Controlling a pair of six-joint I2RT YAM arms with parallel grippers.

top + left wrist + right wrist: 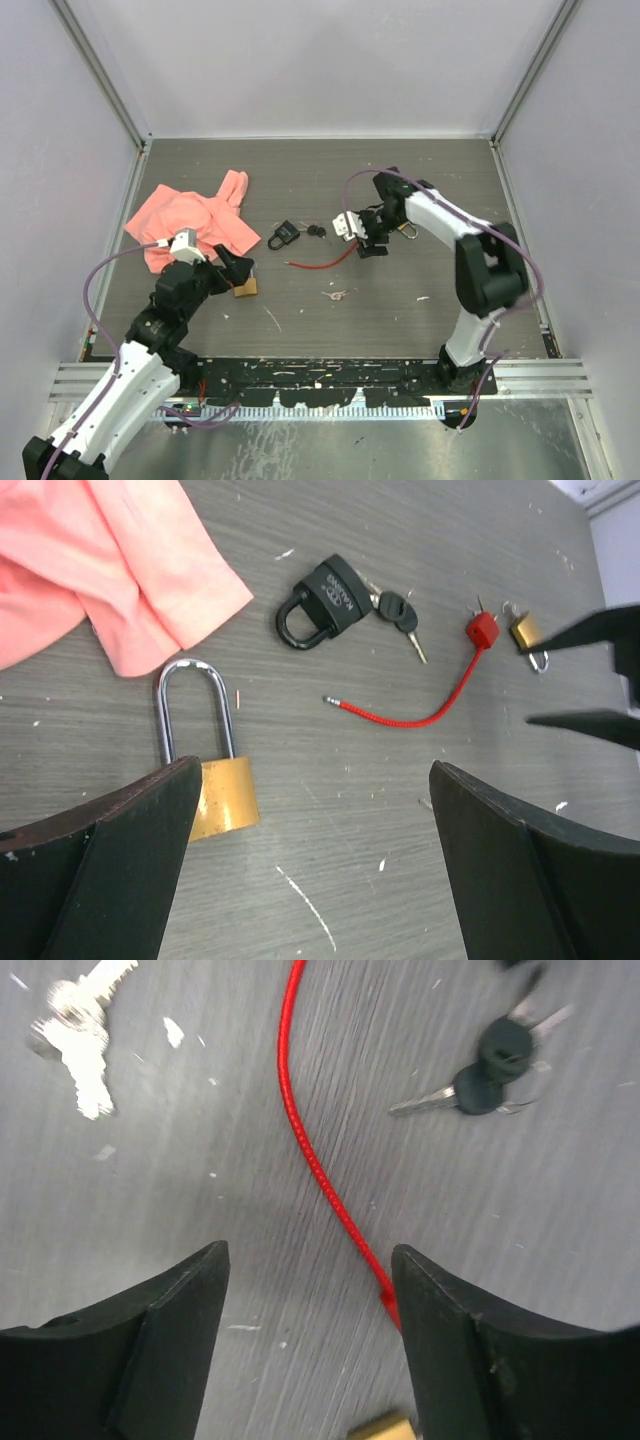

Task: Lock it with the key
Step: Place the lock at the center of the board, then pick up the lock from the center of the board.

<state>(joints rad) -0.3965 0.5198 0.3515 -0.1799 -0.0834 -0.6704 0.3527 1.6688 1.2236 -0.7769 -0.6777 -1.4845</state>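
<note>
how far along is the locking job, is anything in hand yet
Done: the black padlock looks shut, keys at its base; locked or not I cannot tell. In hand: nothing; the left gripper is open over the brass padlock, the right gripper open over the red cable. Still to do: grasp a key and turn it.

Red cable [303,1150] between right tool's [308,1255] fingers

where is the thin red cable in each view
top external: thin red cable at table centre, below the black-headed keys
left wrist: cable right of centre, below the keys
right wrist: cable down the middle, keys to its right
shared landmark: the black-headed keys
</note>
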